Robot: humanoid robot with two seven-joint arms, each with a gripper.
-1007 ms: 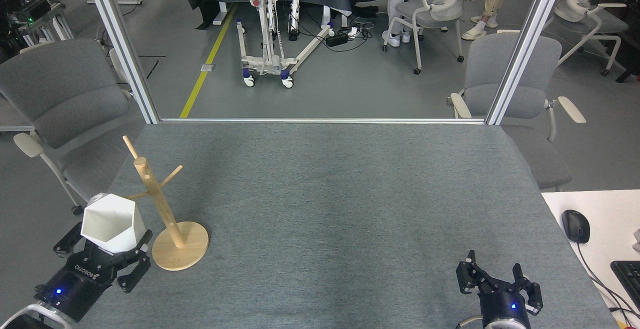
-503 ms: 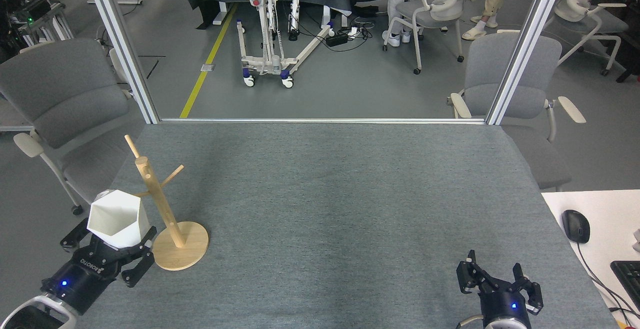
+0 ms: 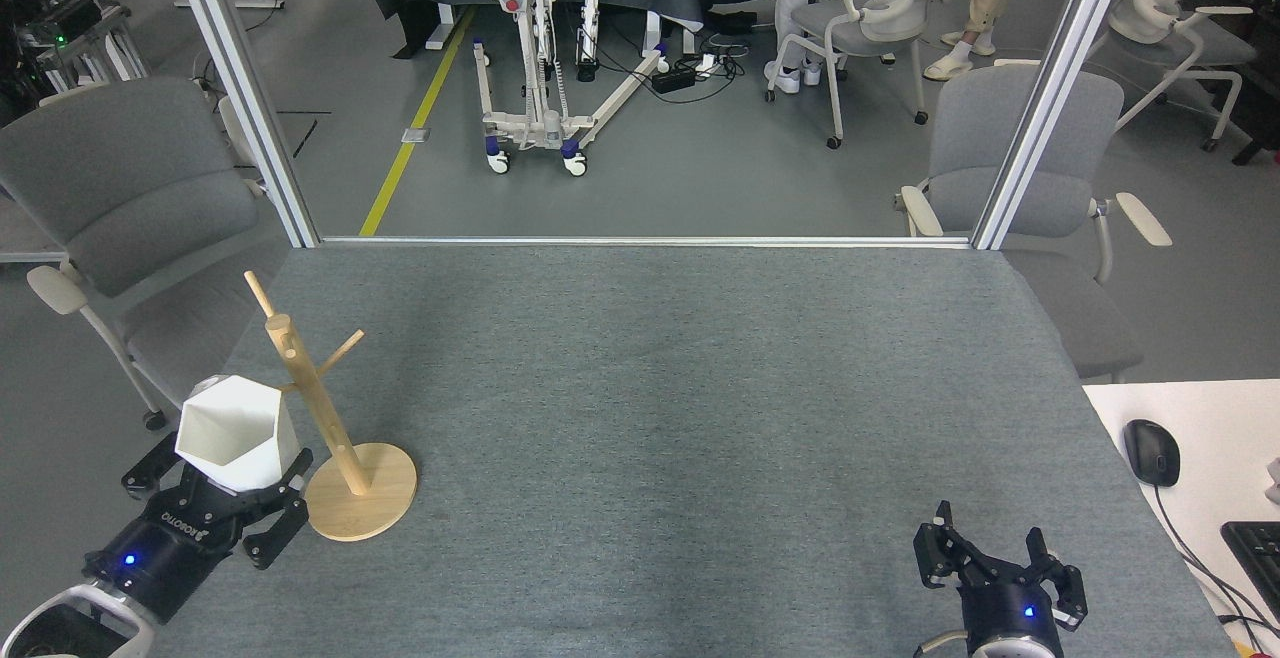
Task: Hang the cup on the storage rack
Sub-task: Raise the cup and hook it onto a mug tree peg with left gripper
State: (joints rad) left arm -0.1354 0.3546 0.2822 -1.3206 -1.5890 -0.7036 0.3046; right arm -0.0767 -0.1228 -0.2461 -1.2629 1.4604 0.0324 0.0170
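At the table's near right corner, the right gripper [image 3: 985, 550] rests low over the grey cloth, its dark fingers [image 3: 932, 550] spread apart with nothing between them. Near the near left corner, the left gripper [image 3: 215, 493] points up and away, its black fingers closed against the lower sides of the cup [image 3: 237, 433], a white faceted mug with a hexagonal rim, held mouth-up and tilted slightly toward the camera. The cup's handle is barely visible behind its far-left side. The cup sits just left of the rack [image 3: 335, 418], a light wooden mug tree standing close to the table's left edge. Its round disc base lies flat on the cloth just beside the gripper's right finger. The slim pole leans up and to the left in this view, and the cup's upper right edge appears to meet the lowest peg where it joins the pole; whether they touch cannot be told. Two more pegs angle upward nearer the pole's top, one to the left and one to the right, both bare.

The table [image 3: 650, 388] is covered in grey fabric through its middle and far half. Off its right edge, a black mouse [image 3: 1151, 451] lies on a white desk. Beyond the far edge, grey chairs [image 3: 120, 188] flank a metal frame, with a wheeled stand [image 3: 535, 88] on the floor farther back.
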